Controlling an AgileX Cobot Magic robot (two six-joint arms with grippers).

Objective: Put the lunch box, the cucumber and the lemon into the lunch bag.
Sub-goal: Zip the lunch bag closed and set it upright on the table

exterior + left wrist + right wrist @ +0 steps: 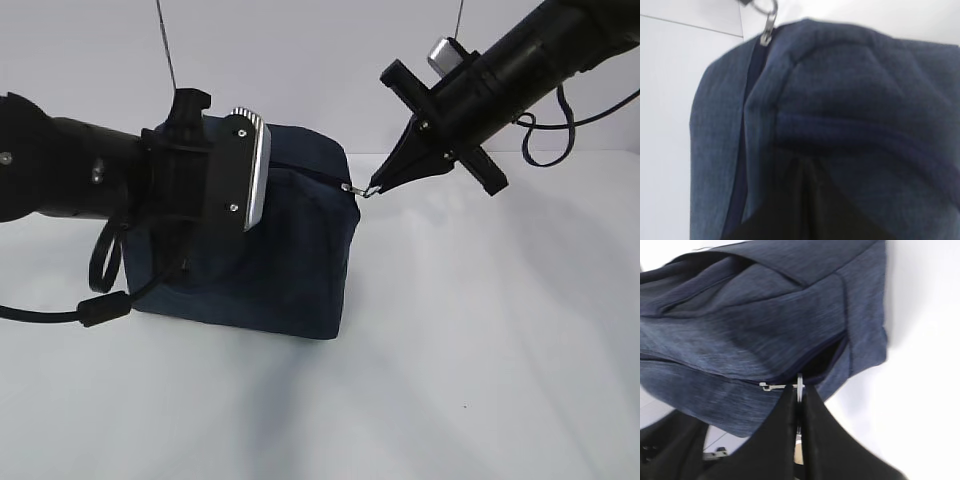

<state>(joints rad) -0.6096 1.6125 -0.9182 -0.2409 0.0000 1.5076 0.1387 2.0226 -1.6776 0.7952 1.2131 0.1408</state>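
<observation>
Fingertips of the right gripper [378, 186] pinch the silver ring pull [368, 189] at the top corner of the lunch bag [300, 260], which stands on the white table [450, 380] in the exterior view, while the left gripper [215, 235] presses against its near side. From the left wrist, the navy fabric [850, 100] fills most of the frame and the dark fingers [805, 215], clenched together, bunch it. From the right wrist, the closed fingers [790, 440] clamp the ring [800, 387] beside the zipper.

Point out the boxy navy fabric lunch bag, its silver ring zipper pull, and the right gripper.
Navy fabric lunch bag [300, 260], exterior view, bare side panel.
Silver ring zipper pull [799, 386], right wrist view, ring just above the fingertips.
Right gripper [378, 186], exterior view, closed fingertips at the ring.
</observation>
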